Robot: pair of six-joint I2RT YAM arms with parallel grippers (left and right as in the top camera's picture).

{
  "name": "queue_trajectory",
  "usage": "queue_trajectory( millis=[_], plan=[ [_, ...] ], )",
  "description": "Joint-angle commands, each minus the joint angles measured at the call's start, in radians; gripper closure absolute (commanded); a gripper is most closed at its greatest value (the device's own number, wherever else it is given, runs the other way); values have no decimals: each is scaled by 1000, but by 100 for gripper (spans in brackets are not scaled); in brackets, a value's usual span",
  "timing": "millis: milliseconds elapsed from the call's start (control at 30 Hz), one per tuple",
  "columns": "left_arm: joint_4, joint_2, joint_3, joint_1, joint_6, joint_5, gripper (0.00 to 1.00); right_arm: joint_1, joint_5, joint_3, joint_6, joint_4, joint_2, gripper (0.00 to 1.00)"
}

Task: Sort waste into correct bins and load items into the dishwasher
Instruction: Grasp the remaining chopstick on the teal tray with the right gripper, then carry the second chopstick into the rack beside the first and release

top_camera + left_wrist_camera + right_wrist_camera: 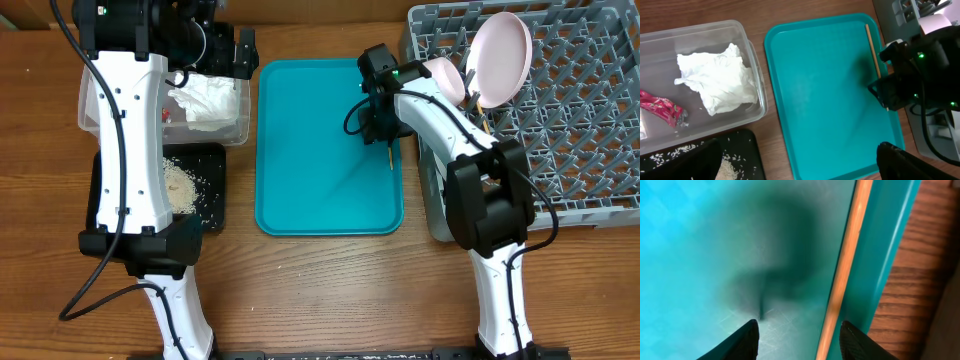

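Right pincer (800,342) hangs low over the large teal rectangular plastic tray (320,170), its two dark fingertips (747,340) spread apart and grasping nothing. One thin light wooden chopstick (846,265) lies flat on the tray floor, tucked along the foot of the rim on the tray's right. In the right wrist view it runs between the spread fingertips, closer to the rim-side one. Beyond that rim stands the large square grey plastic dish rack (580,130). Left pincer (800,167) hovers by the tray's left edge, likewise released and empty. Left of the tray, the clear rectangular plastic tub (747,37) holds the crumpled white paper napkin (717,82).

The chopstick looks very light and stiff, with a smooth surface, so weight is no concern. Slipping, rolling and swivelling are. Taken near one end, it would probably pivot in the pads. A hold near the middle of its length should keep it level. The awkward part is the rim: the stick sits so close to it that the rim-side finger has little room to get down beside it. Closing may first nudge the stick inward across the slick tray floor before it is pinched.
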Motion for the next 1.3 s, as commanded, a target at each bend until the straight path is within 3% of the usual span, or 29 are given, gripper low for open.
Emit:
queue_trajectory(
  millis=[0, 200, 467, 567, 600, 767, 933, 1100, 1267],
  plan=[
    [4, -18, 13, -9, -6, -5, 0, 5, -8, 11, 0, -10, 34, 47],
    [4, -18, 13, -10, -6, -5, 0, 5, -17, 11, 4, -18, 37, 49],
    [4, -18, 13, -10, -6, -5, 0, 5, -84, 11, 17, -59, 37, 76],
    [4, -18, 13, -9, -6, -5, 0, 6, -84, 11, 27, -71, 37, 94],
    [4, -18, 13, -9, -6, -5, 0, 6, -84, 11, 27, -73, 37, 96],
    [4, -18, 13, -9, -6, -5, 0, 6, -85, 20, 43, -90, 27, 96],
    [4, -18, 13, -9, -6, -5, 0, 6, -84, 145, 52, -224, -43, 96],
    [4, -18, 13, -10, -6, -5, 0, -8, -53, 321, 48, -371, -168, 96],
    [4, -18, 13, -10, -6, -5, 0, -53, 76, 367, 61, -486, -332, 96]
  ],
)
